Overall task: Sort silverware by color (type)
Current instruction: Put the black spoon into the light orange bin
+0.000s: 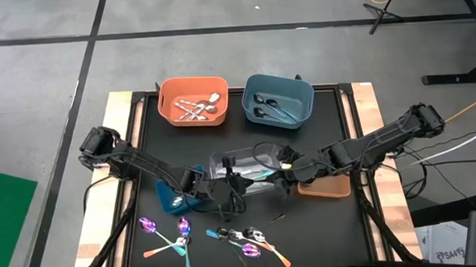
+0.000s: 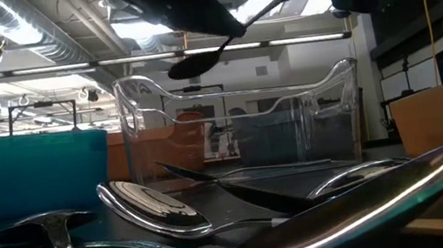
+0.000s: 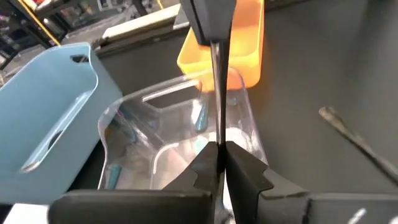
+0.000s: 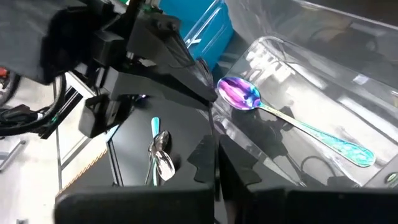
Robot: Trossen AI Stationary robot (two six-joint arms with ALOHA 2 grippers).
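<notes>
A thin spoon that shows dark, its bowl (image 2: 191, 65) lowest, hangs over the clear bin (image 1: 244, 168) at mid-table, between my two grippers. My left gripper (image 3: 219, 152) comes from the table's left and my right gripper (image 4: 216, 155) from the right, and both are shut on the spoon's handle. An iridescent purple-teal spoon (image 4: 292, 121) lies inside the clear bin. More silverware (image 1: 219, 238) lies loose near the table's front edge, among it a silver spoon (image 2: 151, 209) and an iridescent spoon (image 2: 366, 208). My left gripper pinches the spoon's handle (image 3: 217, 134) between its two fingertips, on the bowl's side, slanting down from the table's left. The handle runs on past its fingers toward the other gripper. The spoon is clear of the bin. My right gripper pinches the handle's far stretch (image 3: 215, 50) between its two fingers, slanting down from the table's right. The handle slopes down from it toward the left gripper. The bowl (image 2: 191, 65) hangs lowest, in the air.
An orange bin (image 1: 170, 113) with silver pieces and a blue bin (image 1: 295, 93) with dark spoons stand at the far side. A teal bin (image 1: 172, 200) sits under the left arm. A brown bin (image 1: 328, 187) sits under the right arm.
</notes>
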